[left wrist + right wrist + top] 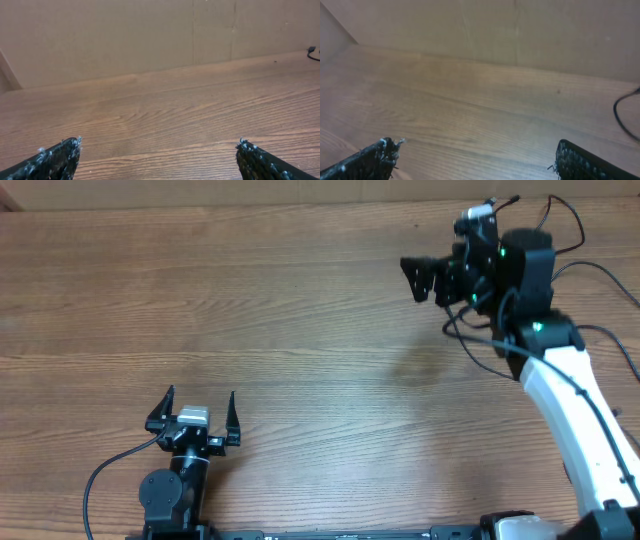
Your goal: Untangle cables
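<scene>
A thin black cable [514, 199] with a small plug end lies at the table's back edge, beside my right wrist. Its tip shows at the far right of the left wrist view, cable [313, 51], and a curve of it at the right edge of the right wrist view, cable [618, 116]. More thin black cords loop round the right arm; I cannot tell cables from arm wiring there. My left gripper [200, 395] [159, 145] stands open at the front left, with nothing between its fingers. My right gripper [410, 280] [477, 147] is open at the back right, pointing left, over bare wood.
The wooden table [300, 310] runs back to a plain brown wall [150, 35]. The white right arm [570, 400] reaches in from the front right corner. A small dark speck [415, 223] marks the wood left of the right gripper.
</scene>
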`<state>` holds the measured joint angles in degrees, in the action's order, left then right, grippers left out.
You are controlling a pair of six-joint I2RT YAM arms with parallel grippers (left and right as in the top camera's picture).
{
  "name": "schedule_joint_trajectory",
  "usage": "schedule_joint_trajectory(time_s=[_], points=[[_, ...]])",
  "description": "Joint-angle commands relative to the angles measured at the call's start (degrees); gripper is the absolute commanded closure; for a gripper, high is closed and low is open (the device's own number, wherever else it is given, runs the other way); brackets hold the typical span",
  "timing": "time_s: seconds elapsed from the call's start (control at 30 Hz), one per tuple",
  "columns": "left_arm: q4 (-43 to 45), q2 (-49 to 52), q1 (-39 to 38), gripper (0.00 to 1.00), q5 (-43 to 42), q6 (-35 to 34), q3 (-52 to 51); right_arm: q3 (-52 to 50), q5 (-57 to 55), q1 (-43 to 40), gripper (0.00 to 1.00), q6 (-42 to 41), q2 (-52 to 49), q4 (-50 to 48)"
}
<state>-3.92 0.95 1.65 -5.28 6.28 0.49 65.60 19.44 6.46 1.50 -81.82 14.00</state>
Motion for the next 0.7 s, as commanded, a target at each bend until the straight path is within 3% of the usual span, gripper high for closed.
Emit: schedule_joint_trajectory(time_s=[0.0, 0.67], points=[[-0.2, -0.7, 0.3, 0.00, 0.8, -0.7, -0.2, -6.9, -0.5, -0.1, 0.00, 0.2, 5.4, -6.1], [-0.2, -0.7, 0.3, 0.00, 0.8, -0.7, -0.2, -44.2, -1.5, -0.1, 0.00, 0.1, 32.7, -42.7]])
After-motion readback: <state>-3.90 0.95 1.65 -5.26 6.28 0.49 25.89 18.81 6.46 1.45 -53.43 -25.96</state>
